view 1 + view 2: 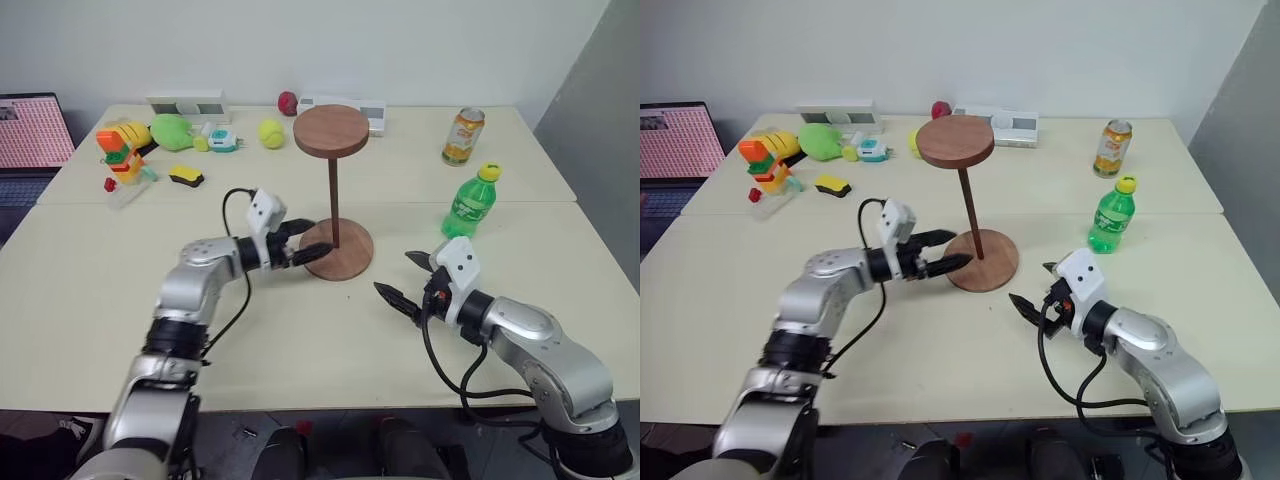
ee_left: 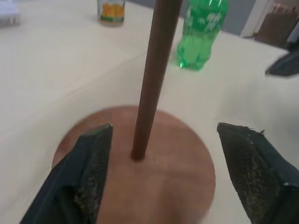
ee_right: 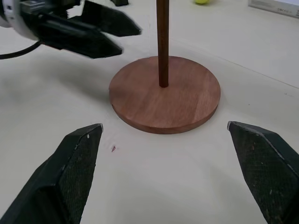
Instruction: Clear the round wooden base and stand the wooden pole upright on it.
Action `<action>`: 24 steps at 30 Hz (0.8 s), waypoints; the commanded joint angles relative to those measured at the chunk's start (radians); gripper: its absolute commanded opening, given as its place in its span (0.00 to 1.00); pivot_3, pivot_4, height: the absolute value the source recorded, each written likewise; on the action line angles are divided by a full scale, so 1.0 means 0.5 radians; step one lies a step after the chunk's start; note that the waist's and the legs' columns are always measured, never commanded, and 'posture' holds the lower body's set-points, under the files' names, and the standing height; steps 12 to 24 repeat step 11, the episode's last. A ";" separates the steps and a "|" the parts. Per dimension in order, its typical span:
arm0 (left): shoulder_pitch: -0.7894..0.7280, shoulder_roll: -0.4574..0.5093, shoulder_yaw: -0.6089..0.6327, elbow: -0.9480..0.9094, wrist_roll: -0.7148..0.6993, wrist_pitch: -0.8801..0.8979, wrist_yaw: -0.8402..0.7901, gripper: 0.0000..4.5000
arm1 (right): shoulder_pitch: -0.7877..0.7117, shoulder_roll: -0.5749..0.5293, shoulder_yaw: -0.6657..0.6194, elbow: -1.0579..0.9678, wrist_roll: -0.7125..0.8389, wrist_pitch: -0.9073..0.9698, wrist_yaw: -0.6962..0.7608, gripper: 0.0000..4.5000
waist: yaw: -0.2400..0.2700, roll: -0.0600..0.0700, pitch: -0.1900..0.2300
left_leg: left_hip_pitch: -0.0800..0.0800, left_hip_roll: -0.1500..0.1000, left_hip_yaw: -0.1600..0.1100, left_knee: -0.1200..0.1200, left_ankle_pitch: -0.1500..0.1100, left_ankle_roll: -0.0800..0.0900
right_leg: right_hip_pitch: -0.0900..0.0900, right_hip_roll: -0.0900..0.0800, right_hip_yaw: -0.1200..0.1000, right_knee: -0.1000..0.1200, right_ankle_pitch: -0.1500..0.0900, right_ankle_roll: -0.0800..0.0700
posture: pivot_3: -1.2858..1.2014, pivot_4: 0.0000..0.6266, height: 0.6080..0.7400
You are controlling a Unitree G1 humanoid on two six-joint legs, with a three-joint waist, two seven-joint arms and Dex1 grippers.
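Left gripper (image 1: pixel 305 241), its two black fingers spread wide, reaches over the near edge of the round wooden base (image 1: pixel 340 250) with the wooden pole (image 1: pixel 334 200) beyond the fingertips and untouched; it holds nothing. Right gripper (image 1: pixel 408 276), likewise fully spread and empty, hovers above the worktop (image 1: pixel 300 330) just right of the base, pointing toward it.

Worktop: pale cream, smooth and matt. Base: flat, thin reddish-brown disc with visible grain, lying on the worktop near its middle. Pole: slim dark brown rod standing upright from the base's centre, its smaller round disc on top. Green bottle (image 1: pixel 470 200): translucent plastic with a yellow cap, upright, to the right of the base and well apart from it. Can (image 1: pixel 463 136): orange-and-yellow cylinder, farther back. Tennis ball (image 1: pixel 271 133): yellow-green and fuzzy, near the worktop's far edge.
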 commanded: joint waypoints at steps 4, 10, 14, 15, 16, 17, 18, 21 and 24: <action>0.244 0.624 0.287 -0.433 -0.154 0.251 -0.241 0.98 | -0.148 -0.221 -0.112 0.211 0.074 -0.139 0.345 1.00 | -0.002 0.001 0.003 | 0.000 0.000 0.002 -0.002 0.000 0.000 | -0.001 0.000 0.001 -0.001 0.000 0.000 | 0.52 0.24 1.00; 0.413 0.778 0.414 -0.541 -0.136 0.287 -0.129 0.98 | -0.262 -0.282 -0.150 0.417 0.095 -0.204 0.474 1.00 | 0.027 0.002 0.004 | 0.000 -0.001 0.003 -0.001 0.000 0.000 | 0.001 -0.003 0.001 -0.002 0.000 0.000 | 0.52 0.24 1.00; 0.413 0.768 0.416 -0.532 -0.129 0.272 -0.101 0.98 | -0.268 -0.282 -0.146 0.428 0.094 -0.210 0.481 1.00 | 0.027 0.002 0.004 | 0.000 -0.002 0.003 -0.001 0.000 0.000 | 0.001 -0.004 0.001 -0.002 0.000 0.000 | 0.52 0.24 1.00; 0.413 0.768 0.416 -0.532 -0.129 0.272 -0.101 0.98 | -0.268 -0.282 -0.146 0.428 0.094 -0.210 0.481 1.00 | 0.027 0.002 0.004 | 0.000 -0.002 0.003 -0.001 0.000 0.000 | 0.001 -0.004 0.001 -0.002 0.000 0.000 | 0.52 0.24 1.00; 0.413 0.768 0.416 -0.532 -0.129 0.272 -0.101 0.98 | -0.268 -0.282 -0.146 0.428 0.094 -0.210 0.481 1.00 | 0.027 0.002 0.004 | 0.000 -0.002 0.003 -0.001 0.000 0.000 | 0.001 -0.004 0.001 -0.002 0.000 0.000 | 0.52 0.24 1.00; 0.413 0.768 0.416 -0.532 -0.129 0.272 -0.101 0.98 | -0.268 -0.282 -0.146 0.428 0.094 -0.210 0.481 1.00 | 0.027 0.002 0.004 | 0.000 -0.002 0.003 -0.001 0.000 0.000 | 0.001 -0.004 0.001 -0.002 0.000 0.000 | 0.52 0.24 1.00; 0.413 0.768 0.416 -0.532 -0.129 0.272 -0.101 0.98 | -0.268 -0.282 -0.146 0.428 0.094 -0.210 0.481 1.00 | 0.027 0.002 0.004 | 0.000 -0.002 0.003 -0.001 0.000 0.000 | 0.001 -0.004 0.001 -0.002 0.000 0.000 | 0.52 0.24 1.00; 0.413 0.768 0.416 -0.532 -0.129 0.272 -0.101 0.98 | -0.268 -0.282 -0.146 0.428 0.094 -0.210 0.481 1.00 | 0.027 0.002 0.004 | 0.000 -0.002 0.003 -0.001 0.000 0.000 | 0.001 -0.004 0.001 -0.002 0.000 0.000 | 0.52 0.24 1.00; 0.413 0.768 0.416 -0.532 -0.129 0.272 -0.101 0.98 | -0.268 -0.282 -0.146 0.428 0.094 -0.210 0.481 1.00 | 0.027 0.002 0.004 | 0.000 -0.002 0.003 -0.001 0.000 0.000 | 0.001 -0.004 0.001 -0.002 0.000 0.000 | 0.52 0.24 1.00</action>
